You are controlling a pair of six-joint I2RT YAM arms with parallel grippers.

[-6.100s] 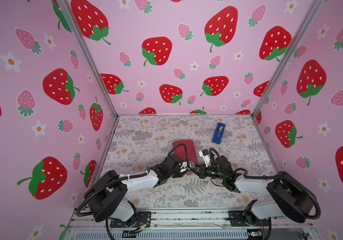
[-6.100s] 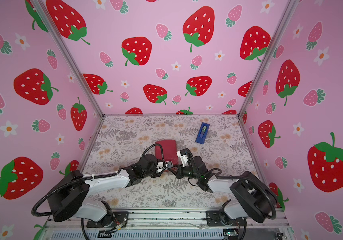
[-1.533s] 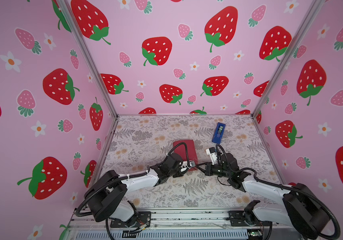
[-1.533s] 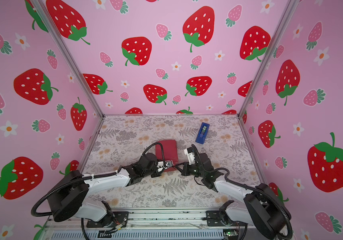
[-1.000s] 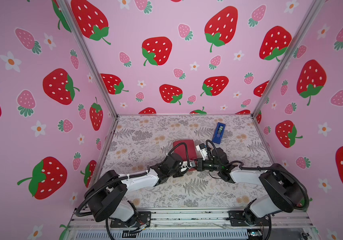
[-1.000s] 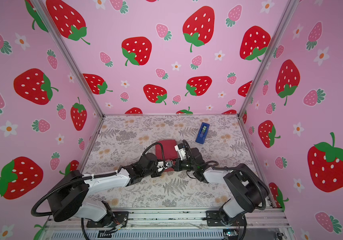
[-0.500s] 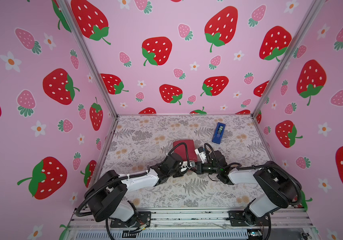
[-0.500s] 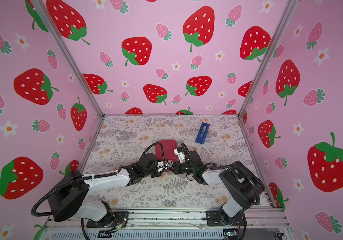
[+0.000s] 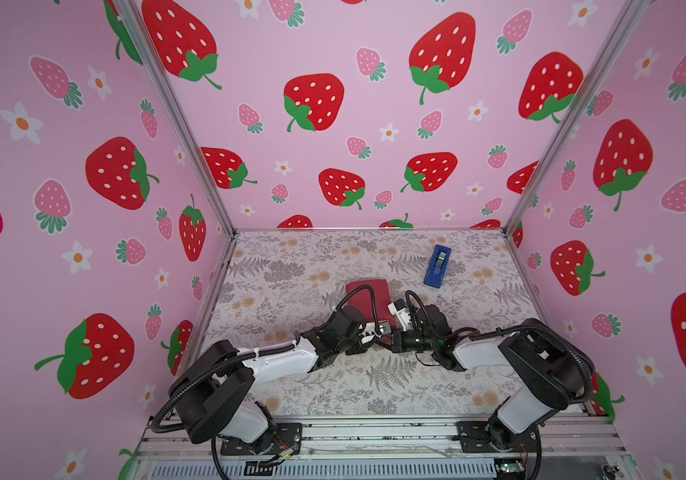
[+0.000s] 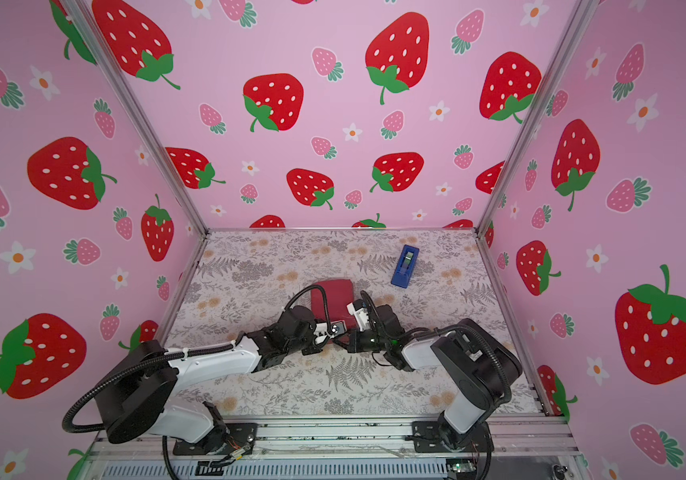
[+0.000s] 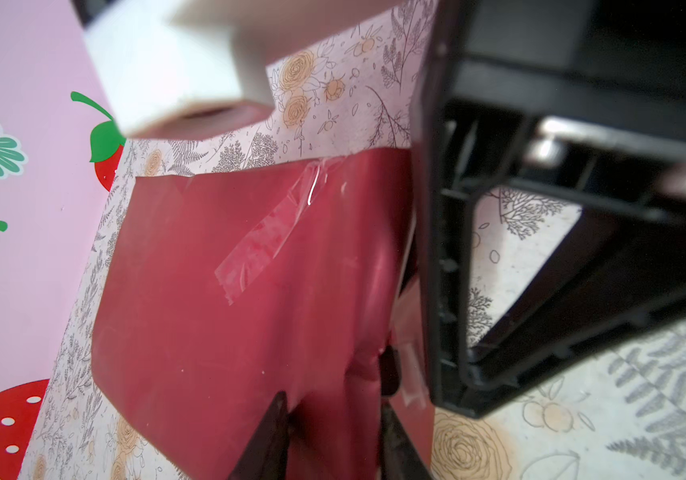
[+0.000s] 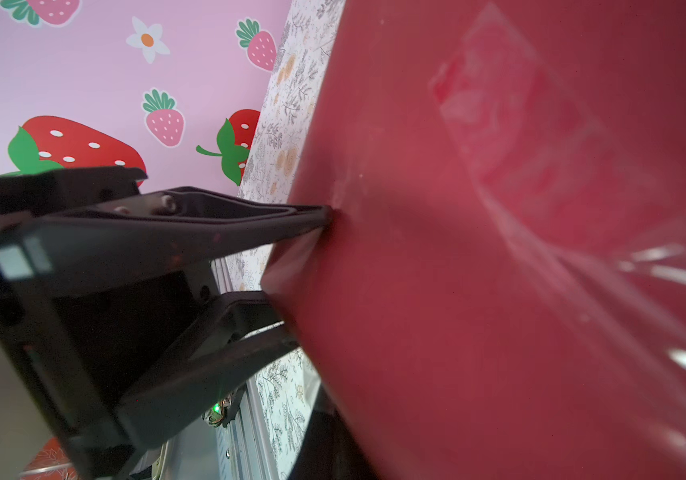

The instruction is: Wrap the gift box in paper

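Right hand (image 9: 392,338), closed, perhaps on tape (image 11: 410,375), has swung in beside left hand (image 12: 307,270), which pinches the facing end of the paper (image 9: 368,296) taped round the hidden box; end-sealing judged next.

The paper (image 9: 382,297) is plain dark maroon, with a clear glossy strip of tape (image 11: 266,245) across it. The tape dispenser (image 9: 437,266) is bright blue. The bench (image 9: 291,266) bears grey ferns and tan roses on off-white. The walls (image 9: 333,50) are pink with red and pink strawberries, green leaves and white flowers.
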